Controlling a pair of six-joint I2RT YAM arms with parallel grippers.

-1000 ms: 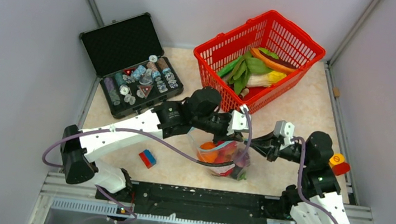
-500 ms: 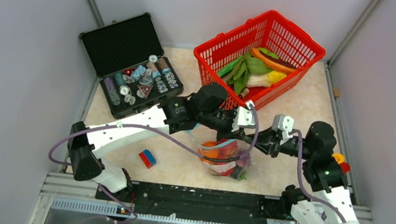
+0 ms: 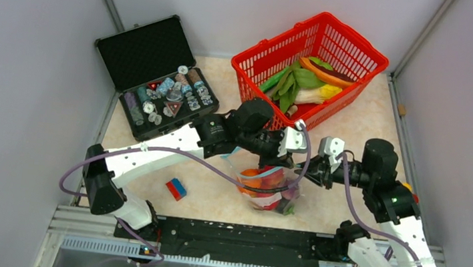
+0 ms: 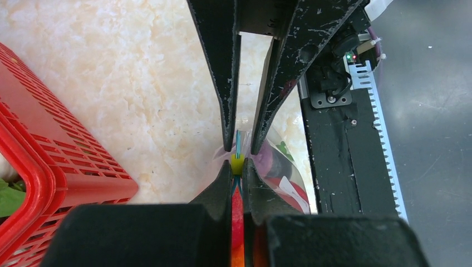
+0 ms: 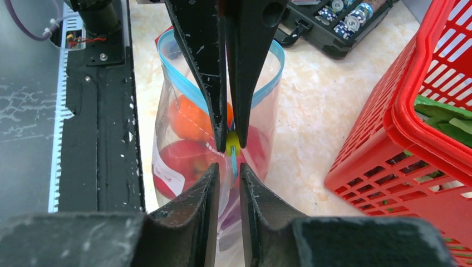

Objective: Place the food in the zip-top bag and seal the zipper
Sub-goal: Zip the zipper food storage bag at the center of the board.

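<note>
Two claws meet at the mouth of the bag (image 3: 269,192), which stands on the bench (image 3: 362,131) near the red basket (image 3: 359,36). The left claw (image 4: 237,169) pinches the blue zipper (image 5: 270,78) by its yellow slider (image 5: 232,143). The right claw (image 5: 228,172) straddles the same strip with a narrow gap. The food (image 5: 186,119) inside looks smooth, round and light. The clear film is thin, limp and probably slippery, so the stiffer zipper strip seems the surest hold.
</note>
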